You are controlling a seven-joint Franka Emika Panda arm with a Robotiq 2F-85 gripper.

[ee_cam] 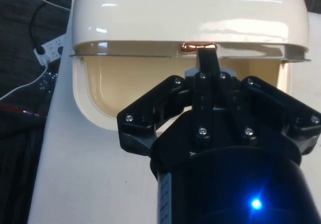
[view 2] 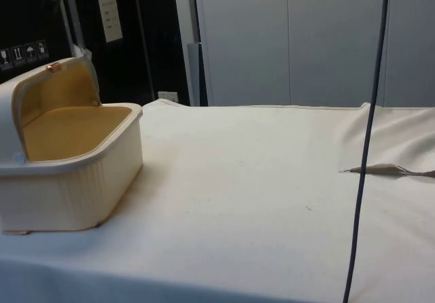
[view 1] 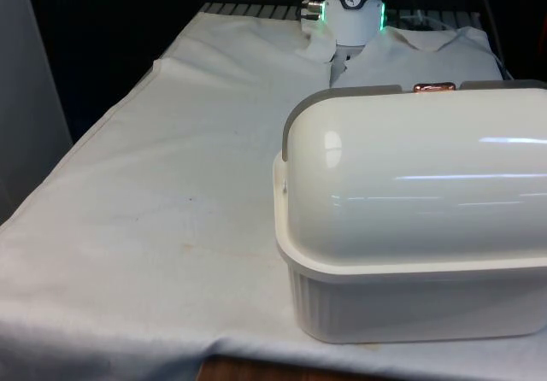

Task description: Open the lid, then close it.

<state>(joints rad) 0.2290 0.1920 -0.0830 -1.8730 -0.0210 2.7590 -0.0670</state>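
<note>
Bread box [view 1: 410, 227] sits on the white-clothed table [view 1: 154, 227], at the front view's right, its back turned to that camera; cream body with ribbed lower walls, domed roll-top lid [view 1: 410, 167]; small copper handle [view 1: 434, 87] peeks over the lid's top edge.

Side view: lid [view 2: 58, 92] is rolled up and back, mouth open, tan interior bare; handle [view 2: 53, 66] rides at the lid's raised leading edge.

Wrist view: tool [ee_cam: 206, 66] points straight at the copper handle [ee_cam: 198, 46]; the fingers show as one narrow dark stem just beneath the knob, so they read as pressed together, tip at or just shy of the handle; contact itself I cannot confirm; nothing seen pinched.

Judgement: opening half looks done; closing remains.

Key relation: handle lies directly ahead of the tool and slightly above its tip, centred on the lid's width; lid's long axis runs crosswise to the tool's approach; the box mouth faces the robot, so the closing stroke should draw the handle down and towards the robot along the lid's curved track.

Risk: tip slipping off the small knob mid-arc.
</note>
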